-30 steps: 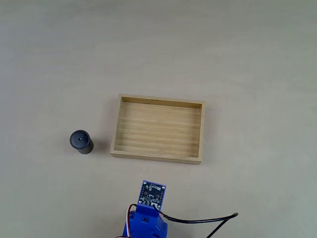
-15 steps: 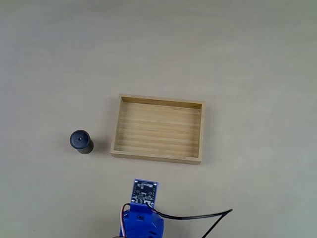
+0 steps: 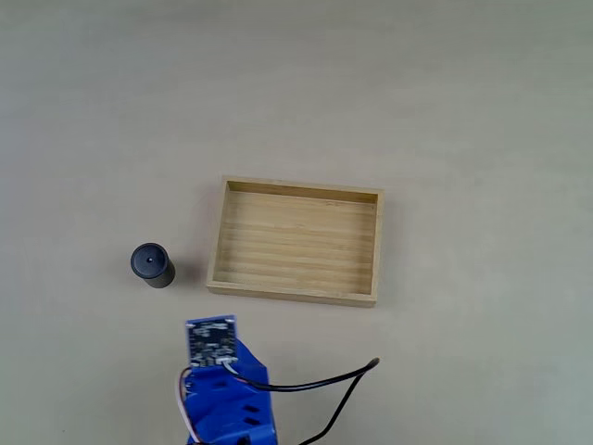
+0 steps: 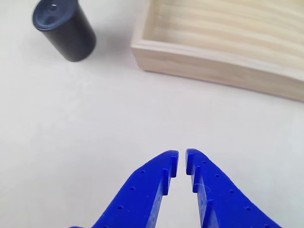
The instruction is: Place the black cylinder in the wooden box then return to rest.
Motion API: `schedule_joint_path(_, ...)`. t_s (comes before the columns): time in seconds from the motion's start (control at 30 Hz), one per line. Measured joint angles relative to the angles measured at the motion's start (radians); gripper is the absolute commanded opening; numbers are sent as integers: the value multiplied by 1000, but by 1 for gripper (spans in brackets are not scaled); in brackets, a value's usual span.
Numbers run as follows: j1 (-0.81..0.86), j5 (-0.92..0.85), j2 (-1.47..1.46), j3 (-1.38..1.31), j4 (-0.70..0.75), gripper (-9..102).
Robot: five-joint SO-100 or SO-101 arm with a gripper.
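Step in hand: approach, nothing gripped yet. Blue two-finger tool [image 4: 182, 164] is nearly pressed together, empty. Small matte black cylinder [image 3: 151, 265] stands on pale tabletop [image 3: 463, 111], at 9 o'clock of shallow light-wood box [image 3: 295, 242], just beside. Next: spread tool, swing toward 11 o'clock.

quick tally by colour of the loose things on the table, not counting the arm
black: 1, the small matte black cylinder, standing on the table left of the box in the fixed view
light wood: 1, the shallow rectangular wooden box, nothing inside it
total: 2
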Motion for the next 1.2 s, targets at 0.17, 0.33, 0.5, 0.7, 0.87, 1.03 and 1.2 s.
schedule_joint_path(0.17,-81,9,138,-86,-41,8)
schedule_joint_path(0.33,-110,9,273,-167,-103,20)
schedule_joint_path(0.5,-109,32,371,-195,-179,22)
schedule_joint_path(0.7,-97,54,520,-244,-302,25)
schedule_joint_path(0.87,-95,54,670,-313,-370,25)
schedule_joint_path(1.03,-95,54,775,-357,-420,27)
schedule_joint_path(1.2,-95,57,851,-405,-454,30)
